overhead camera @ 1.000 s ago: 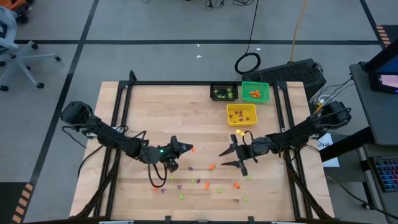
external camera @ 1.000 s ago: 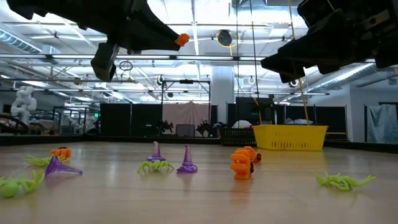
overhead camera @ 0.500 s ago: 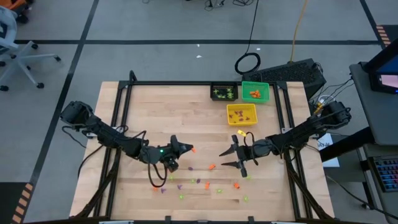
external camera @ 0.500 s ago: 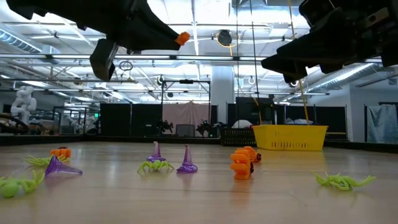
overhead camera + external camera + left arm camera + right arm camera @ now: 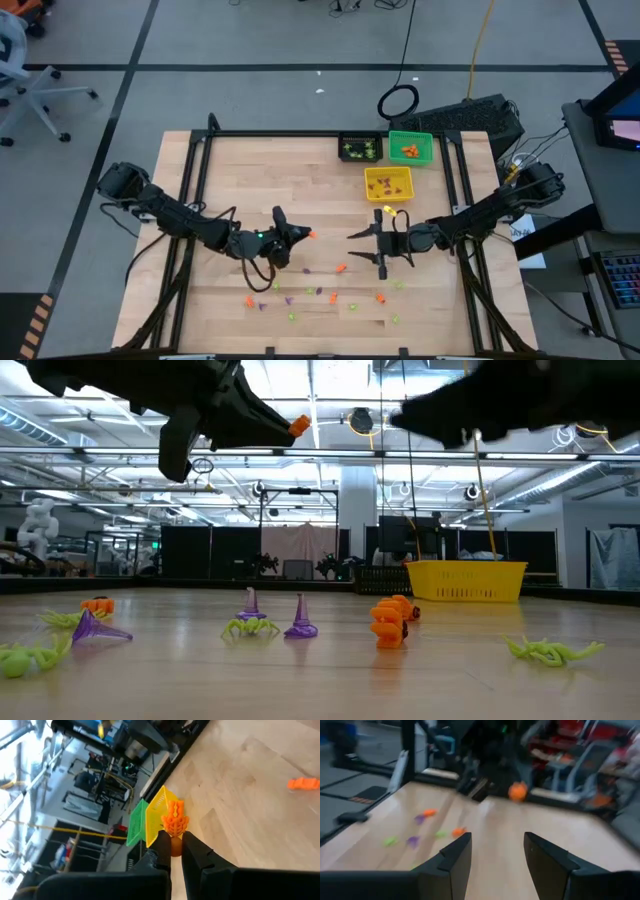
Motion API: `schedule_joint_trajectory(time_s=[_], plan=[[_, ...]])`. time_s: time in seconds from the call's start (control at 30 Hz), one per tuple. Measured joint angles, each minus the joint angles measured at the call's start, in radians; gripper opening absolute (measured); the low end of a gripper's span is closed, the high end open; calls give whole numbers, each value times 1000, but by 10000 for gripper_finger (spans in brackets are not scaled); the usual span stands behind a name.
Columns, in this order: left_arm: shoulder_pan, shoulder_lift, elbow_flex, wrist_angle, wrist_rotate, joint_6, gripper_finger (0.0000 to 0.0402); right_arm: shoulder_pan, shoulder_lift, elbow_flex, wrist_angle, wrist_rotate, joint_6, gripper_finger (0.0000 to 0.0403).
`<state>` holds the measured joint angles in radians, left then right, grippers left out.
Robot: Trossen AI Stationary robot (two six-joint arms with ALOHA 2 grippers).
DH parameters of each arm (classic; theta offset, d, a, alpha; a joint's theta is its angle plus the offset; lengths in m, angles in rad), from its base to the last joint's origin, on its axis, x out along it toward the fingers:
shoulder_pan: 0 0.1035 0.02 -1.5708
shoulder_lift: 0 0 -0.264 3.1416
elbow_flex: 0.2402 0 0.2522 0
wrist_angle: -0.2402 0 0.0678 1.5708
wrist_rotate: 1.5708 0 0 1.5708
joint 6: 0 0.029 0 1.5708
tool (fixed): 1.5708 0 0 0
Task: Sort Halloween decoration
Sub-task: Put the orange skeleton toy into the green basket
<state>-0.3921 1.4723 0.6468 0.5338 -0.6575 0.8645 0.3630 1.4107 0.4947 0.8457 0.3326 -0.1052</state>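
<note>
**Orange trinket held in the air**

An orange trinket (image 5: pixel 174 821) sits pinched in the closed jaws of the left gripper (image 5: pixel 301 236), above the middle of the surface (image 5: pixel 250 170). The right gripper (image 5: pixel 367 246) hangs opposite with empty jaws spread wide. This looks like a handover; next the right gripper must take the trinket.

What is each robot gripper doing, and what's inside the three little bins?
Left gripper: shut on a tiny orange trinket, held above the table.
Right gripper: open, empty.
Black square bin: holds green trinkets.
Green square bin: holds orange trinkets.
Yellow square bin: holds purple trinkets.
</note>
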Motion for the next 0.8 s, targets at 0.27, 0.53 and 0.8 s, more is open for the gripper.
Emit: schedule_joint_trajectory(time_s=[0.27, 0.53, 0.8], plan=[[3, 0, 0, 4, 0, -158, 12, 0, 118, 204, -102, 12, -271, 168], [4, 0, 0, 1, 68, -205, 12, -2, 309, 359, -95, 203, -437, 190], [4, 0, 0, -2, 82, -205, 14, 2, 389, 434, -87, 274, -487, 184]])
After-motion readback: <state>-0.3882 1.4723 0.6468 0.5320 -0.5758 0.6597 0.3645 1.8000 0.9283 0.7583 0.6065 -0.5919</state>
